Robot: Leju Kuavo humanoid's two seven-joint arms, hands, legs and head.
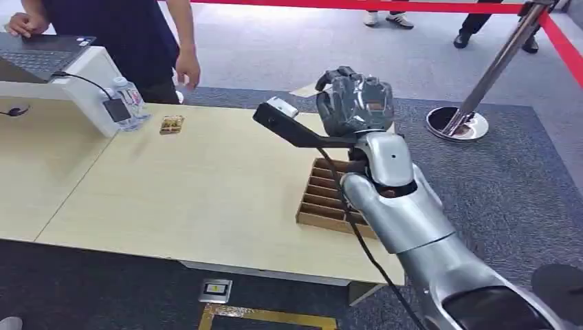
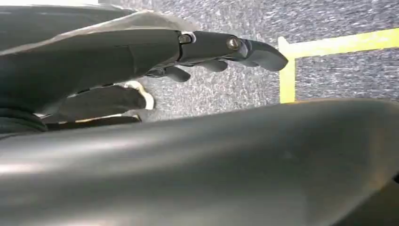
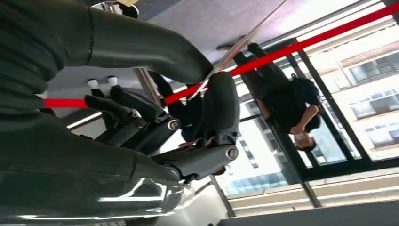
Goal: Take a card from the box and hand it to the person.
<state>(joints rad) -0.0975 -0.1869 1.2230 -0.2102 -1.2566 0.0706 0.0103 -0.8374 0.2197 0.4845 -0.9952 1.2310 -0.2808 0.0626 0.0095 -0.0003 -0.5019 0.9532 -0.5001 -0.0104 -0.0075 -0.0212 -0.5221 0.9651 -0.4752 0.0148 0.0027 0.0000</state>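
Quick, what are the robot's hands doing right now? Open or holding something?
Left hand: open, fingers apart, holding nothing.
Right hand: raised with fingers curled; holding a card.

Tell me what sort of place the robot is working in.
Probably a public demo or exhibition area. A red barrier belt on a chrome stanchion fences off the carpeted space, people stand beyond it, and a laptop sits on the light wooden table.

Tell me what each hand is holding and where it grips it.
The raised right hand holds a card between thumb and finger; the left hand hangs empty.
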